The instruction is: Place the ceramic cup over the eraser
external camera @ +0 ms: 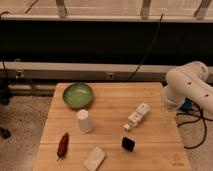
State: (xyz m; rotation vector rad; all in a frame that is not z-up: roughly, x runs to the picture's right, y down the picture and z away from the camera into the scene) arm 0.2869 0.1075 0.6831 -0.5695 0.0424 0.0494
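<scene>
The ceramic cup (84,121) is small, plain and white, and stands upside down left of the middle of the wooden table (155,152). A small black block (128,144) lies to its lower right, and a pale flat block (94,158) lies near the front edge. I cannot tell which of the two is the eraser. My gripper (169,116) hangs from the white arm (187,87) over the table's right edge, far from the cup and holding nothing that shows.
A green bowl (78,95) stands at the back left of the table. A white bottle-like object (137,116) lies right of centre. A red object (62,145) lies at the front left. Cables run along the floor at the right.
</scene>
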